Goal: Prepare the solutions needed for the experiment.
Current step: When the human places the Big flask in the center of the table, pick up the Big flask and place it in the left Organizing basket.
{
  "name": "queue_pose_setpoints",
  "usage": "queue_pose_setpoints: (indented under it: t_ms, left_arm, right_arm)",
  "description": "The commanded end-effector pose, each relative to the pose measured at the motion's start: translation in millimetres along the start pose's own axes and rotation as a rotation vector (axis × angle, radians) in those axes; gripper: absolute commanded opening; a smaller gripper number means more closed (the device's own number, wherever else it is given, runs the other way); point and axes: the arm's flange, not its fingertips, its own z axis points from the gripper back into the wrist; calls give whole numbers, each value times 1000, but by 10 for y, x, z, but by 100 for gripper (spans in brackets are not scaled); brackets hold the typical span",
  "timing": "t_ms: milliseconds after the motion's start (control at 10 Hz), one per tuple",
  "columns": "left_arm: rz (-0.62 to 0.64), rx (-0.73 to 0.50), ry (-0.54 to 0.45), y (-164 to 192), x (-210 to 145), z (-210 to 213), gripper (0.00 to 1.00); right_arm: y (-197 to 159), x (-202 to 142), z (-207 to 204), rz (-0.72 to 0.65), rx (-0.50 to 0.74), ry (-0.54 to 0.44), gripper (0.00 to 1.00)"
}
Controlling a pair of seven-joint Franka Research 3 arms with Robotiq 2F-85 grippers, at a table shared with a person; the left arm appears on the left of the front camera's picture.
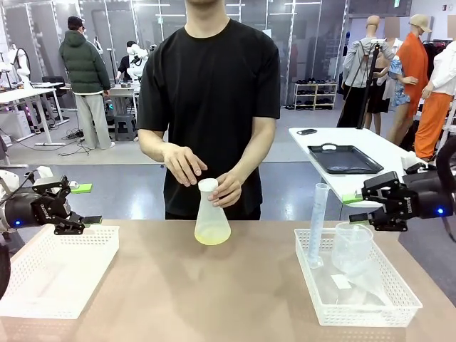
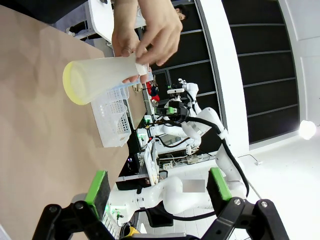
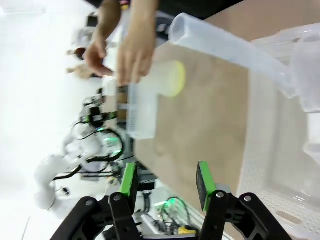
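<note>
shows pale yellow-green liquid (image 1: pixel 211 237) low in an upright flask (image 1: pixel 212 214) at mid tabletop (image 1: pixel 249 285), neck gripped by a person's hand (image 1: pixel 229 189). lies between left jaws and right jaws, seemingly slightly nearer the left, long axis vertical. finds the left spread wide, the right parted, both empty.
</note>
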Motion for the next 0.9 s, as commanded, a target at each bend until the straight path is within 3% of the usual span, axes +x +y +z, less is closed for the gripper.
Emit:
queue_pose_setpoints:
  t_ms: [0,400,800]
  left_arm:
    - [-1,5,-3,-6,3,-4,100]
    - [-1,5,-3,-6,3,-4,100]
    - [-1,5,-3,-6,3,-4,100]
  right_arm:
    - [-243,171,-23,-61,159,53,60]
    - [-361,266,-43,-130,304,116,60]
    - [-323,333,-99,-117,326,142,60]
